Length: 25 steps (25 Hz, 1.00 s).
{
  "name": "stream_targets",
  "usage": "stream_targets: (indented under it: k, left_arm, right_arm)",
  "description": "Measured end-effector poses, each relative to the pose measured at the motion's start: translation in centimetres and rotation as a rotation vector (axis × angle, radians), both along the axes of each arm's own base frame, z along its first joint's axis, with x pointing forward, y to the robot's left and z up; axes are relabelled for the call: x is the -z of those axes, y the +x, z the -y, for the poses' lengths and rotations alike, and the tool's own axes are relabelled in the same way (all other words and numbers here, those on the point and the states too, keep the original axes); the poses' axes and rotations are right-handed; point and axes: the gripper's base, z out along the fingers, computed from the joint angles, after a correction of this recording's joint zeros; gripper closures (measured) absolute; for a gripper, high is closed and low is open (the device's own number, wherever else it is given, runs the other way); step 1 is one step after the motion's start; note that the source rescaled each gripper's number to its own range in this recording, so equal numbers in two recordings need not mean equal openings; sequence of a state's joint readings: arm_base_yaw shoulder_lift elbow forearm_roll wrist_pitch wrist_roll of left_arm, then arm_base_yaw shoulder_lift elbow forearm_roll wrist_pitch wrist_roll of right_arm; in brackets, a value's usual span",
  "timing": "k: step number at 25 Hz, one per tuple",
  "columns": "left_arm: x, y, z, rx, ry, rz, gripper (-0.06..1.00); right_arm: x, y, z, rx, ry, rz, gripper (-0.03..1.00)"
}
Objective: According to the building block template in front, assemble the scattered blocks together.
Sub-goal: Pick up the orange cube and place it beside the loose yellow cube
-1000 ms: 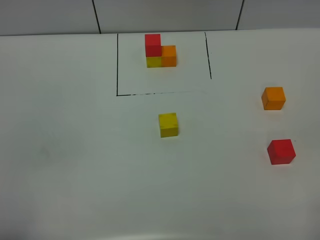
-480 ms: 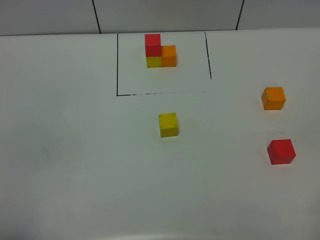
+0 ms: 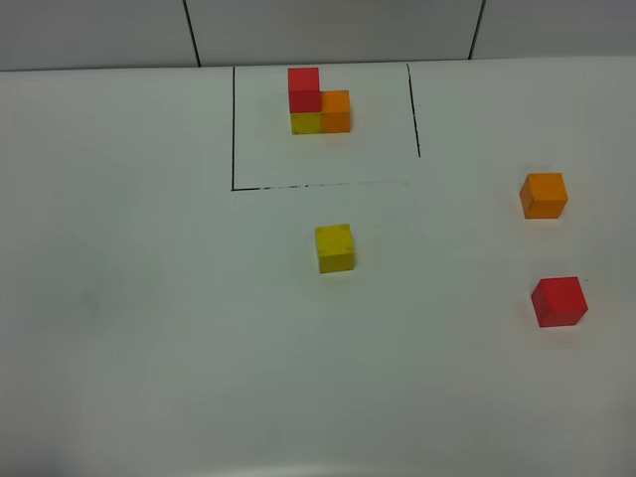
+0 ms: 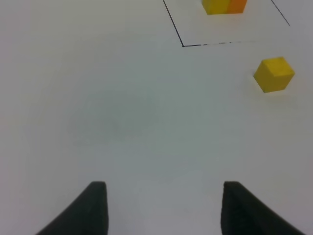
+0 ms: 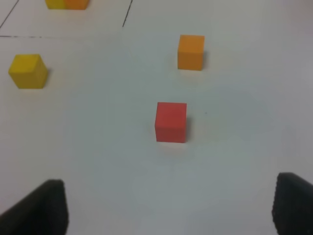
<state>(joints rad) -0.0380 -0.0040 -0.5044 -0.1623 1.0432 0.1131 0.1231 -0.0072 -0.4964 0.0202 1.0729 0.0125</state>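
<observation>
While hanging over the white table (image 3: pixel 149 338), spread wide and gripping nothing: left gripper (image 4: pixel 164 188), two dark fingertips well apart above bare surface. Likewise parted wide and holding nothing: right gripper (image 5: pixel 171 181).

Toward the far edge of the table, close to the tiled wall (image 3: pixel 99 30): building block template (image 3: pixel 318 101). Red piece stacked on yellow, orange piece touching the yellow's right side as seen from the high camera. Framed on three sides by a thin black outline (image 3: pixel 233 129), left, near and right, with the near line fading toward its right end.

Scattered blocks all apart from one another, each resting flat on the table. Yellow cube (image 3: pixel 335 247) just outside the near line of the outline, roughly in line with the template, near the middle of the table. Orange cube (image 3: pixel 544 195) well off to the right, beyond the outline's right line. Red cube (image 3: pixel 558 301) on that same right side, nearer the high camera than the orange one and almost straight in line with it.

From the left wrist camera: yellow cube ahead and off toward the right arm's side, turned corner-on, with the outline's corner and the base of the template beyond. From the right wrist camera: red cube closest, about centred ahead of the open jaws, orange cube beyond it, yellow cube well away toward the left arm's side.
</observation>
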Motion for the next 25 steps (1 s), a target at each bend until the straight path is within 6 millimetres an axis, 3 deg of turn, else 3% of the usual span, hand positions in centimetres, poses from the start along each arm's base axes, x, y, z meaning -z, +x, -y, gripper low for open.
stream_targets:
  k: [20, 25]
  left_arm:
    - [0.0, 0.0, 0.0, 0.0, -0.001, 0.001, 0.82]
    - [0.0, 0.0, 0.0, 0.0, -0.001, 0.001, 0.82]
  right_arm:
    - [-0.1, 0.0, 0.1, 0.011, -0.001, 0.004, 0.26]
    - [-1.9, 1.2, 0.3, 0.043, -0.029, -0.038, 0.21]
